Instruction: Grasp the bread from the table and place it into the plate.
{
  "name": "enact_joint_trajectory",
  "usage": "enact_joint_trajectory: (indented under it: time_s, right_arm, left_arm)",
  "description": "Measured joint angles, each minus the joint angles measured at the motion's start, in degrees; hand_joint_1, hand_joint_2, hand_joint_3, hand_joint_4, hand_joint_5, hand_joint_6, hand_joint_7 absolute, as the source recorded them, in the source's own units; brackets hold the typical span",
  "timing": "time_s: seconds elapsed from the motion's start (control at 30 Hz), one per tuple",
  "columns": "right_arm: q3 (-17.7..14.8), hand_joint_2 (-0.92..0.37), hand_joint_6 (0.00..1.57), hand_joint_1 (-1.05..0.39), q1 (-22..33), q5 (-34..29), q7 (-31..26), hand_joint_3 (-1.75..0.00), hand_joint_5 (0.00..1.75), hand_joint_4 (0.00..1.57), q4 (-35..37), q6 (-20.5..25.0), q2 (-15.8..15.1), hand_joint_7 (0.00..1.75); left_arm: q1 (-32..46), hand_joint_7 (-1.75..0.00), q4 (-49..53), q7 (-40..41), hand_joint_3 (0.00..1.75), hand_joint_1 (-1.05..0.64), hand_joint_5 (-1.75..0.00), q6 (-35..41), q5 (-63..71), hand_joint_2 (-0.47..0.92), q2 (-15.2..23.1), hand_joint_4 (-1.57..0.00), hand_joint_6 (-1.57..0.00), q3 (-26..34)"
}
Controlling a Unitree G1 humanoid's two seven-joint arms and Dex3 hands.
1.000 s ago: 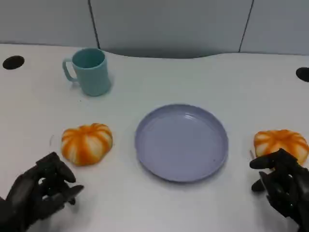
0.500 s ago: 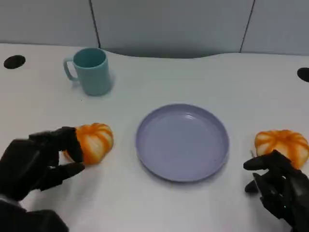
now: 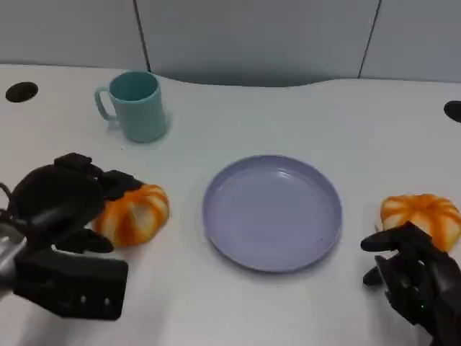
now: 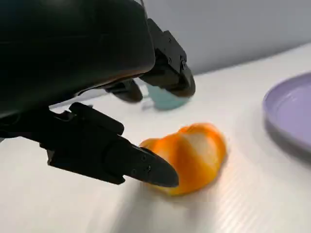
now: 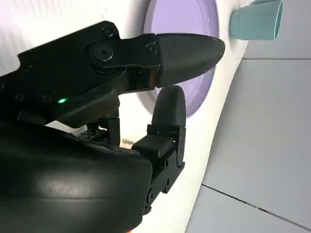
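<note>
Closing on the pumpkin-shaped bread [image 3: 134, 213] at the plate's nine o'clock, my left robot hand [image 3: 61, 205] sits with its fingers apart around the loaf's near side, nothing gripped yet; the left wrist view shows one finger low beside the bread [image 4: 187, 155] and others arched above it. Whether any finger already touches the crust, I cannot tell. The bread rests on the white table [image 3: 288, 122], just beside the lilac plate [image 3: 271, 211]. A second loaf [image 3: 421, 215] lies at the plate's three o'clock, my right robot hand [image 3: 414, 277] near it, fingers loosely curled on nothing. A teal mug [image 3: 135, 105] stands at eleven o'clock. My plan: settle the fingers evenly on both flanks, squeeze gently because the loaf looks soft, then lift straight before travelling toward three o'clock.
</note>
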Motion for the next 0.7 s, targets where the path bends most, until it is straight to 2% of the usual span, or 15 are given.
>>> enact_joint_trajectory:
  time_s: [0.17,0.3,0.47,0.5,0.7]
  right_arm:
    - [0.02,-0.92,0.42,-0.22,0.16,0.01,-0.05,-0.43,1.53,0.49,-0.44,0.8,0.14,1.34]
    - [0.0,-0.92,0.42,-0.22,0.24,0.06,-0.01,-0.44,1.53,0.48,-0.51,0.94,0.22,1.34]
    - [0.03,-0.92,0.42,-0.22,0.24,0.11,0.08,-0.44,1.53,0.48,-0.65,1.02,0.39,1.34]
    - [0.03,-0.92,0.42,-0.22,0.24,0.1,0.08,-0.44,1.53,0.48,-0.66,1.0,0.41,1.34]
    - [0.03,-0.92,0.42,-0.22,0.44,0.1,0.22,-0.44,1.54,0.49,-0.76,0.89,0.39,1.35]
  left_arm:
    - [-5.26,0.0,3.82,-7.54,0.0,-0.79,0.0,2.62,-1.49,0.82,0.38,0.0,0.0,-3.88]
    - [-8.73,0.0,8.15,-10.36,0.0,-0.74,0.0,4.58,-2.4,0.8,-0.09,0.0,0.0,-6.46]
    - [-13.63,0.0,16.82,-9.88,0.0,-0.73,0.0,5.99,-2.6,0.79,-2.74,0.0,0.0,-9.65]
    - [-14.21,0.0,18.02,-9.56,0.0,-0.68,0.0,6.0,-2.62,0.79,-3.04,0.0,0.0,-10.07]
    - [-22.62,-0.01,33.47,-6.62,0.0,-0.66,0.0,8.37,-2.13,0.77,-7.91,0.0,-0.02,-14.61]
